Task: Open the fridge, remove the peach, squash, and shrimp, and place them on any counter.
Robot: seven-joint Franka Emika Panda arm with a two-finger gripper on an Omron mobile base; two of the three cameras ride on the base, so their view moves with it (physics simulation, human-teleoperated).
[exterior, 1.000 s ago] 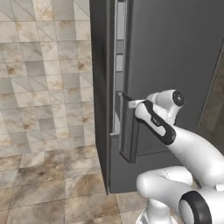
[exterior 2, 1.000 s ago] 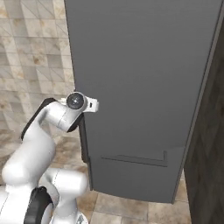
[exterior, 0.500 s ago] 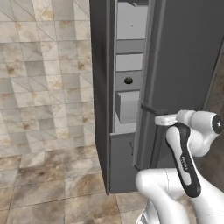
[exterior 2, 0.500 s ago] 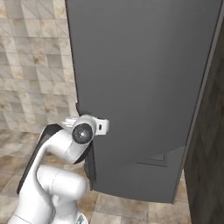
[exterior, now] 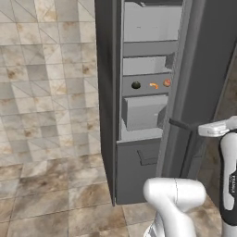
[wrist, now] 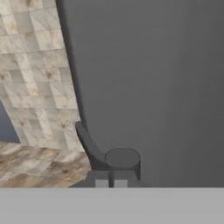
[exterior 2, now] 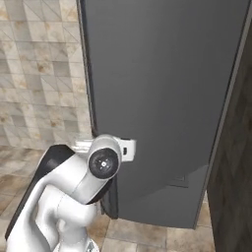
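Observation:
The dark grey fridge (exterior: 107, 92) stands with its door (exterior 2: 162, 88) partly open. On a pale inner shelf lie the dark squash (exterior: 135, 85), the curved orange shrimp (exterior: 154, 85) and the peach (exterior: 167, 83), left to right. My gripper (exterior: 196, 129) sits at the door's outer side, shut on the dark bar handle (exterior: 186, 148). In the hand view the handle (wrist: 92, 151) runs up and left from my closed fingertips (wrist: 101, 183), with the door face (wrist: 153, 78) behind. In the right base view my arm's joint (exterior 2: 103, 162) hides the fingers.
Below the food shelf are a pale bin (exterior: 141, 112) and a dark drawer front (exterior: 139, 162). Tiled wall (exterior: 46, 69) and marbled floor tiles (exterior: 51, 194) lie left of the fridge. A shadowed tiled wall (exterior 2: 236, 162) stands close to the door's right.
The door has swung much further open with my gripper on its handle. The shelf with squash, shrimp and peach has come into full sight. My arm has pulled back toward the base.

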